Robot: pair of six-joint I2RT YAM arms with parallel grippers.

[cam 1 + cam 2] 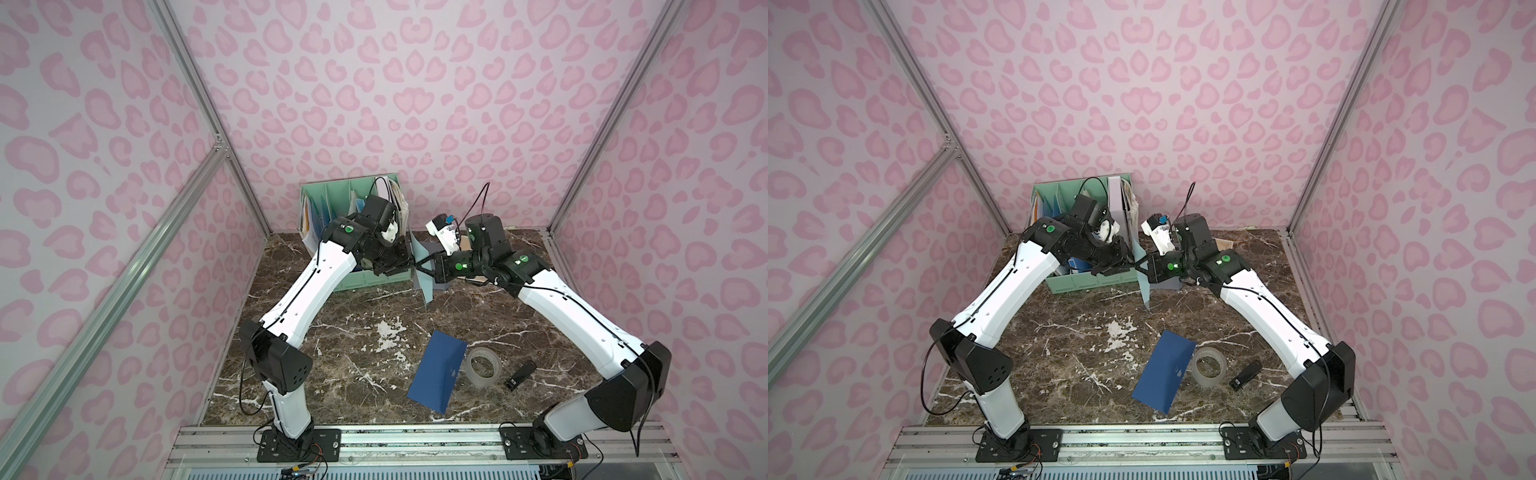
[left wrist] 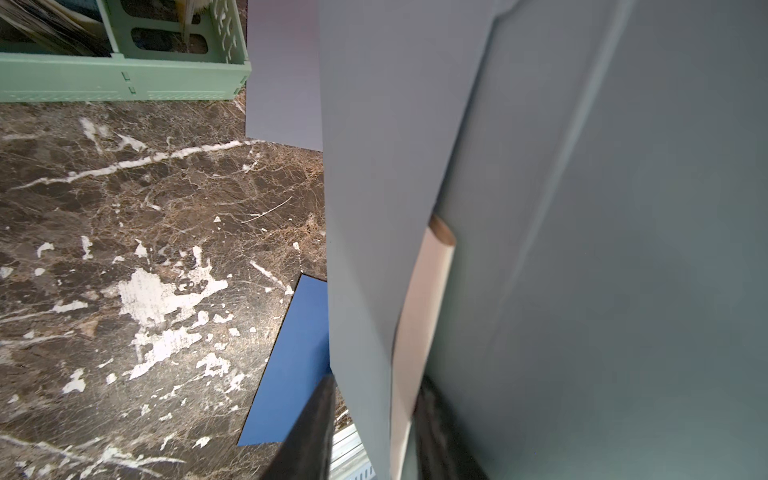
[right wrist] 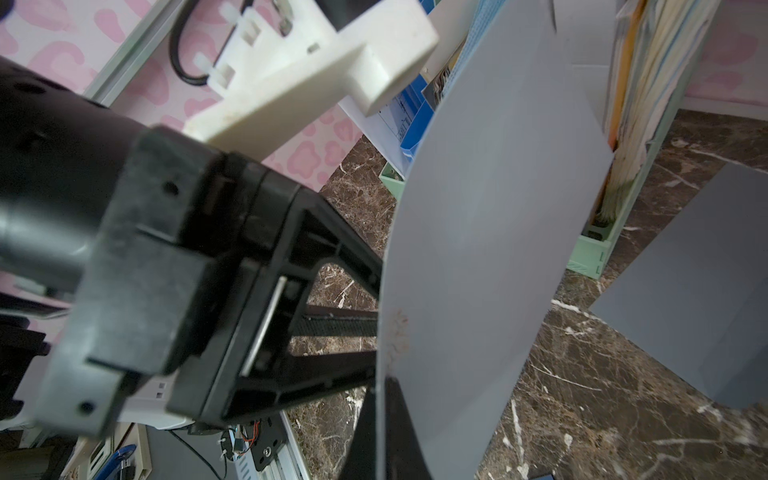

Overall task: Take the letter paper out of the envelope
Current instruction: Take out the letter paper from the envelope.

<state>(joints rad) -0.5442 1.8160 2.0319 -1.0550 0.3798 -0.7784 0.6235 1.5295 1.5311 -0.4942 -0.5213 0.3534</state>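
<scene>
My right fingers (image 3: 395, 436) clench the envelope (image 1: 423, 291) upright over the table (image 1: 332, 353), rack (image 1: 357, 284) just beside, my left fingers (image 2: 311, 432) straddling its open edge where the paper (image 2: 419, 311) peeks out, grip unclear; card (image 1: 438, 370) and tape (image 1: 469, 372) lie close together.

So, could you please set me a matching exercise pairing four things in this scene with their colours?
Things:
1 envelope, held aloft
2 card lying flat
3 tape roll
4 file rack

Colours:
a mint green
b translucent
c dark blue
d pale grey

Pairs: 1-d, 2-c, 3-b, 4-a
</scene>
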